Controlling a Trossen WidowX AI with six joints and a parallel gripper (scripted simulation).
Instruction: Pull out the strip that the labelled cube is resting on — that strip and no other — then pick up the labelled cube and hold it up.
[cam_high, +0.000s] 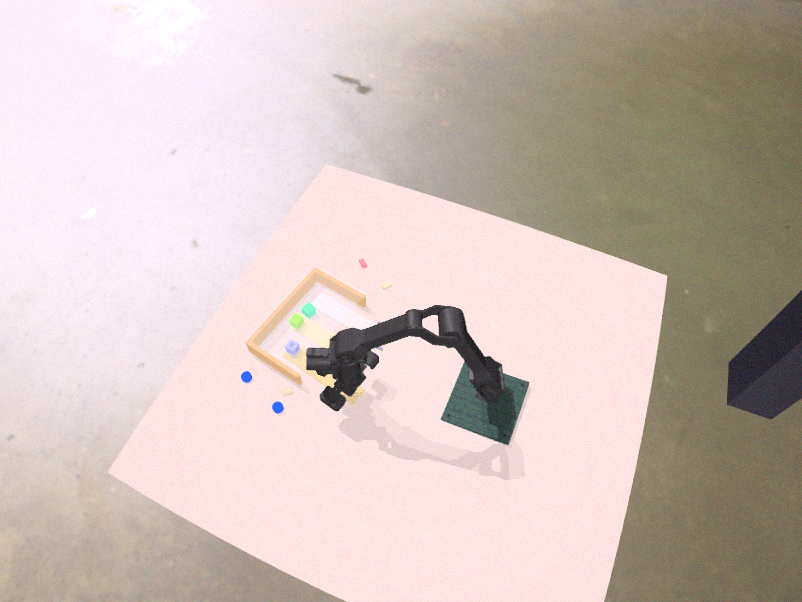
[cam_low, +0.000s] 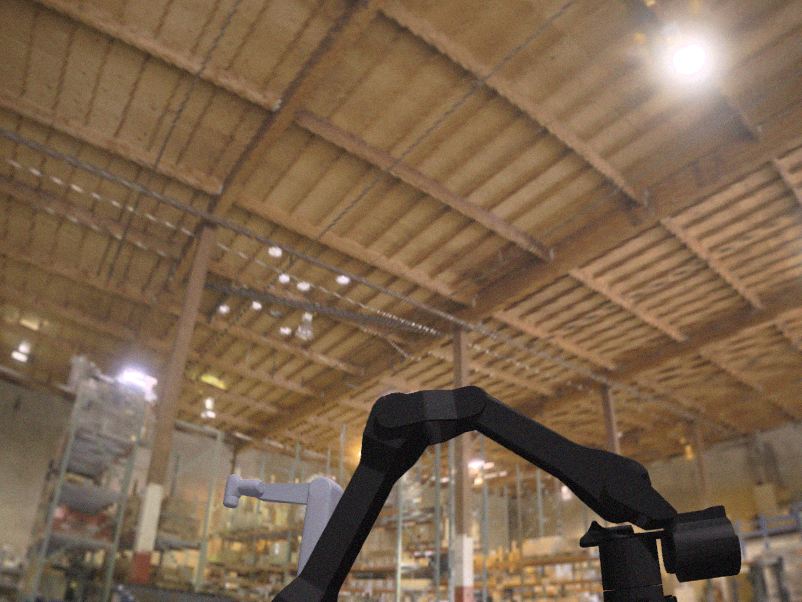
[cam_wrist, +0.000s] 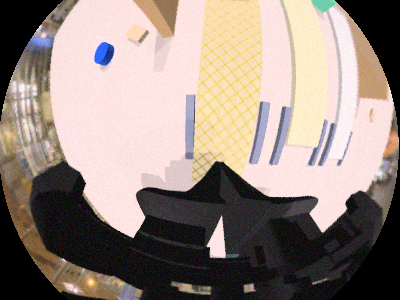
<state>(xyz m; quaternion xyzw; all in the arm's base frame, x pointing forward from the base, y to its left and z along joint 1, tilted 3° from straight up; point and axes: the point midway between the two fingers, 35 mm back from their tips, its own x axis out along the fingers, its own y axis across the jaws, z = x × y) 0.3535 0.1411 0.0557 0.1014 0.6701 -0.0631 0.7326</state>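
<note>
The labelled cube (cam_high: 292, 347), pale lavender with a faint mark, rests on the inner end of the yellow-lattice strip (cam_high: 315, 373) (cam_wrist: 230, 75). It is out of the wrist view. My gripper (cam_high: 351, 382) (cam_wrist: 218, 165) is shut, its joined tips low over the strip's outer end, which reaches past the short rails. Contact underneath is hidden. A lime cube (cam_high: 296, 320) sits at the inner end of the plain cream strip (cam_high: 314, 333) (cam_wrist: 307, 75). A teal cube (cam_high: 309, 309) (cam_wrist: 324, 4) is near the white strip (cam_high: 340, 311) (cam_wrist: 347, 75).
A wooden three-sided wall (cam_high: 278, 324) (cam_wrist: 370, 75) surrounds the cubes, open towards the arm. Lavender rails (cam_wrist: 190, 125) flank the strips. Outside the wall are a blue disc (cam_high: 277, 406) (cam_wrist: 104, 54), another blue disc (cam_high: 246, 376), a tan block (cam_high: 287, 391) (cam_wrist: 137, 34) and a red block (cam_high: 362, 263).
</note>
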